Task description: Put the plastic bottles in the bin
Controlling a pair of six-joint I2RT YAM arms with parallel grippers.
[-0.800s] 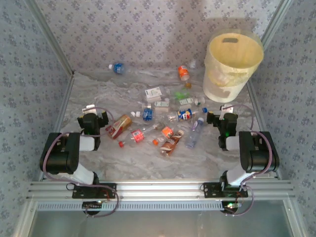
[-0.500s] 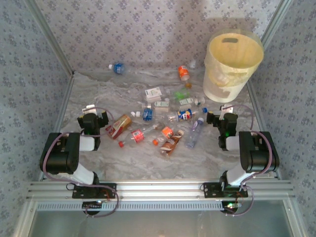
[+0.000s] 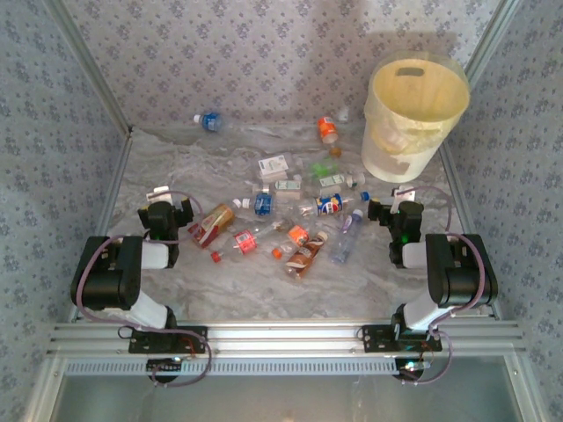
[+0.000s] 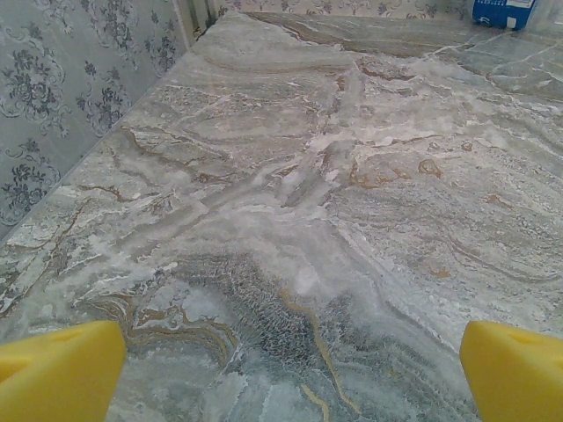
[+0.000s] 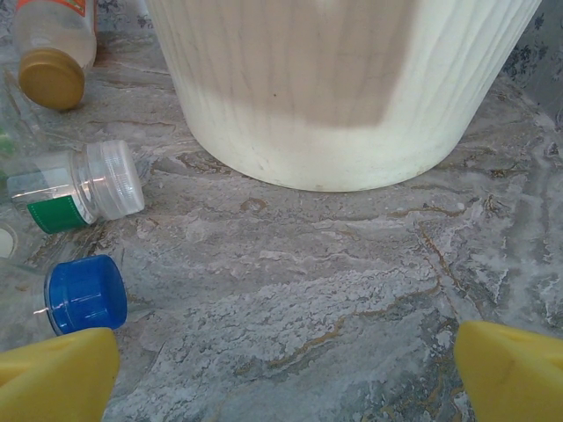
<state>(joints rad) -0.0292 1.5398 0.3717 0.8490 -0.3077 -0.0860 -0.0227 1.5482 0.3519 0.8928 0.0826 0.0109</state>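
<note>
— Hands?
— My left hand (image 4: pixel 286 374) and right hand (image 5: pixel 281 374) gape wide, empty. The plastic bottles (image 3: pixel 330 205) litter mid-worktop (image 3: pixel 176 167); bin (image 3: pixel 396 154) far right.
— Risk?
— Crushed ones could squirt from my grip.

Both arms sit folded low at the near edge of the table (image 3: pixel 255 294). The left gripper (image 3: pixel 164 211) and the right gripper (image 3: pixel 396 209) point forward, each with fingers spread wide.

Bare tabletop (image 3: pixel 176 167) is seen along the left side and near edge. The middle is crowded by plastic bottles (image 3: pixel 305 249); the far right corner is taken by the bin (image 3: pixel 413 114), apparently against the wall (image 3: pixel 519 132).
</note>
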